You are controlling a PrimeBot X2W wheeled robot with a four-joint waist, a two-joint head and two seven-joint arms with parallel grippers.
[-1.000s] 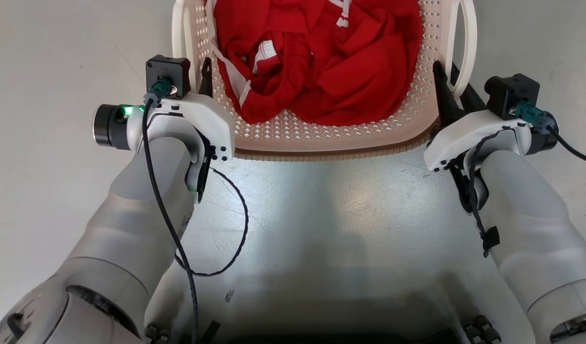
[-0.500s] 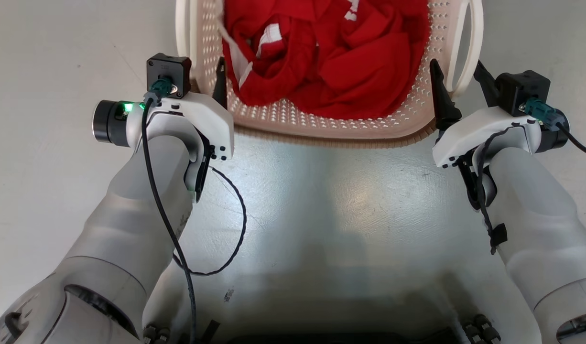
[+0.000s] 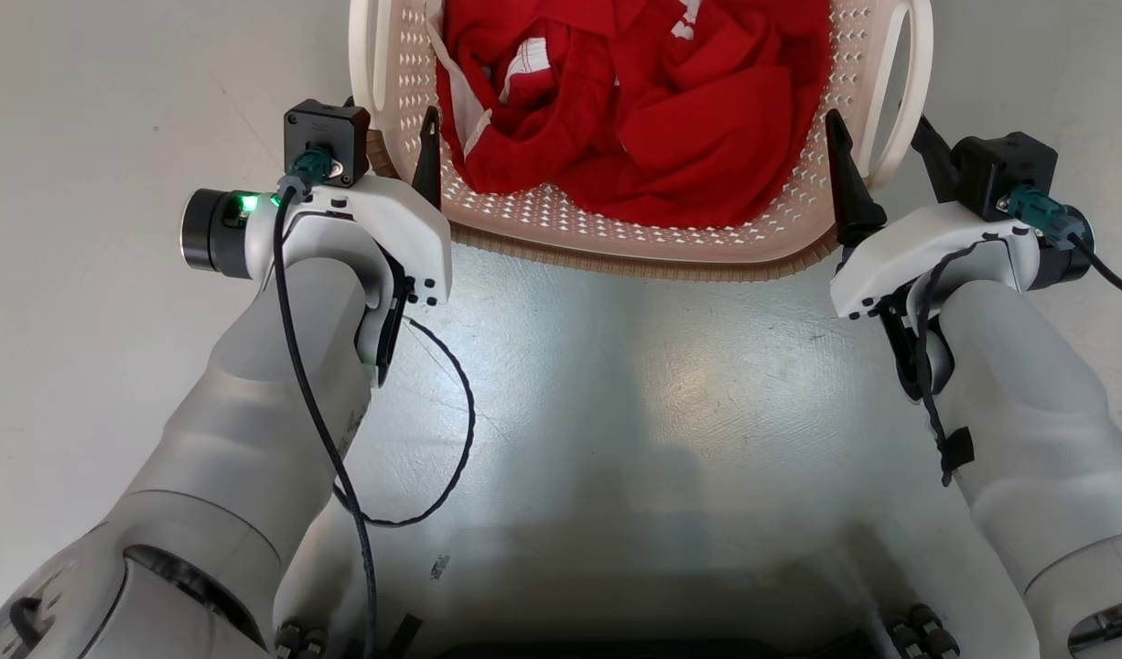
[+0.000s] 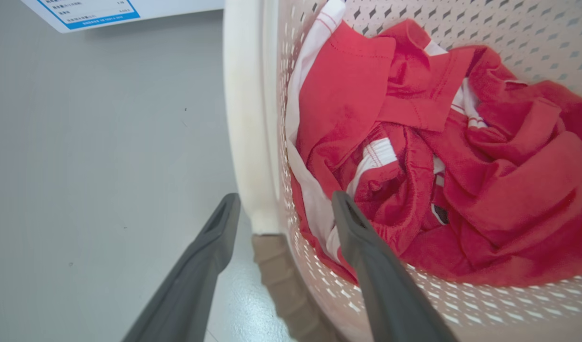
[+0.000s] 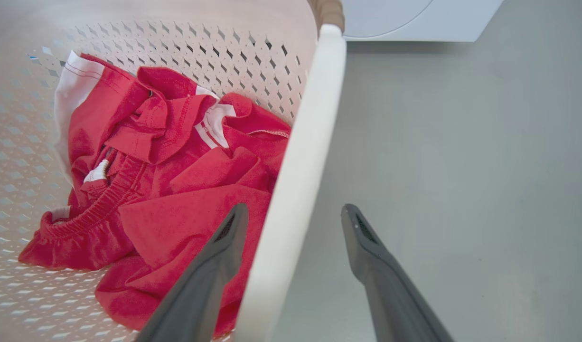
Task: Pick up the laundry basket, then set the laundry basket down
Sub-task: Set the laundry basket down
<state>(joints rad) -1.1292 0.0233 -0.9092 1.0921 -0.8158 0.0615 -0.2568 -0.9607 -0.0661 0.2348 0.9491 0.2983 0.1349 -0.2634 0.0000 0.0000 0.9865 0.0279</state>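
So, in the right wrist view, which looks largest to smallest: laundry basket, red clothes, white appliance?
1. laundry basket
2. red clothes
3. white appliance, cropped at the top edge

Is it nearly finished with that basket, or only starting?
Nearly finished, it seems. Done: the basket, with red clothes in it, looks set down on the floor. In hand: the left gripper and right gripper, clamped on its sides a second ago, now stand open, one finger inside and one outside each side. Left: only drawing the arms back clear.
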